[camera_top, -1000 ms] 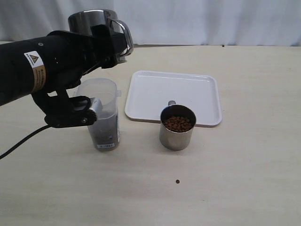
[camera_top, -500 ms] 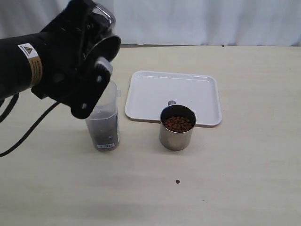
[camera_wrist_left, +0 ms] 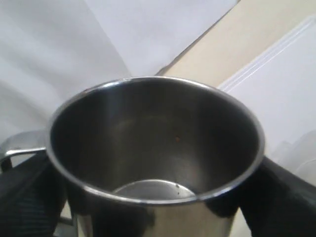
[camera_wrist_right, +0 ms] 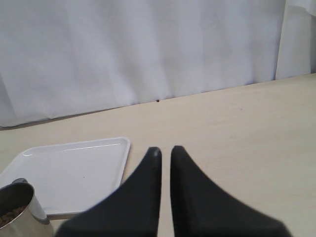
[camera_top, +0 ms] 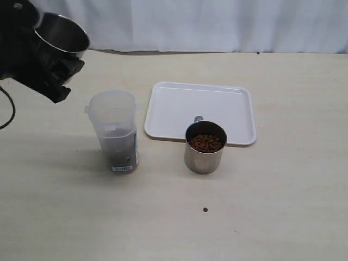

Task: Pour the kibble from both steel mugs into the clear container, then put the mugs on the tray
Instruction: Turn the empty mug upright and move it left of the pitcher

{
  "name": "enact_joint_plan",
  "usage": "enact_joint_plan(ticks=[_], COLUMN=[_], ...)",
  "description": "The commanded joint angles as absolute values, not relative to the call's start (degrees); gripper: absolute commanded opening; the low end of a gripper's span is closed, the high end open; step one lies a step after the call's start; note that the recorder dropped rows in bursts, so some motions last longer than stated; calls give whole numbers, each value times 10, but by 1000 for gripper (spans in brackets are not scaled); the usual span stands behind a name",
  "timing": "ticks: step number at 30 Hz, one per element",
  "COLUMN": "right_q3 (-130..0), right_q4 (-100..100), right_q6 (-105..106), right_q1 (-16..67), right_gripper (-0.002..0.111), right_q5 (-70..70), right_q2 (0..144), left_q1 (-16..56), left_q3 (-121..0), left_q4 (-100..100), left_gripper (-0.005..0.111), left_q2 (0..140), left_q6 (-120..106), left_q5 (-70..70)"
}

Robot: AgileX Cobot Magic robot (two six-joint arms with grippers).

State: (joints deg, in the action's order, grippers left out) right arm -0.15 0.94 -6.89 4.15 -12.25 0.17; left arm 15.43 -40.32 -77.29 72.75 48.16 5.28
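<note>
Empty steel mug [camera_top: 61, 33], tilted with its mouth uppermost, is raised over the far left of the tabletop [camera_top: 272, 206]. The left gripper [camera_top: 51, 73] clasps it, jaws spread wide around its wall. The tray [camera_top: 212, 103] lies to its right. The upright clear container [camera_top: 114, 128], with kibble [camera_top: 120, 152] in its base, stands between them, so the carry likely passes over or behind it. Full steel mug [camera_top: 205, 149] stands at the tray's near edge. The right gripper [camera_wrist_right: 165, 153] is closed and holds nothing.
</note>
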Motion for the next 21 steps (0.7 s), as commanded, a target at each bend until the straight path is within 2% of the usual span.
enact_joint_plan(ticks=[1,4,7,11,21], right_q3=[0,0,0,0,0], right_q4=[10,10,10,10,10], right_q6=[-67,-67,-67,-67,-67], right_q1=[43,43,43,43,43], right_gripper=[5,5,5,5,5], right_q5=[-121,-121,-121,-121,-121], right_q2=[0,0,0,0,0], left_q1=[4,-87,-143,-151,-151], left_q3=[-334,-258,-188,-148,-148], left_q4=[-679,-583,-521,-496,-502], left_gripper=[0,0,0,0,0], left_q2=[723,725,736,779,976], left_q6=[452,355,280,222,109], left_q5=[270,414,511,575,620])
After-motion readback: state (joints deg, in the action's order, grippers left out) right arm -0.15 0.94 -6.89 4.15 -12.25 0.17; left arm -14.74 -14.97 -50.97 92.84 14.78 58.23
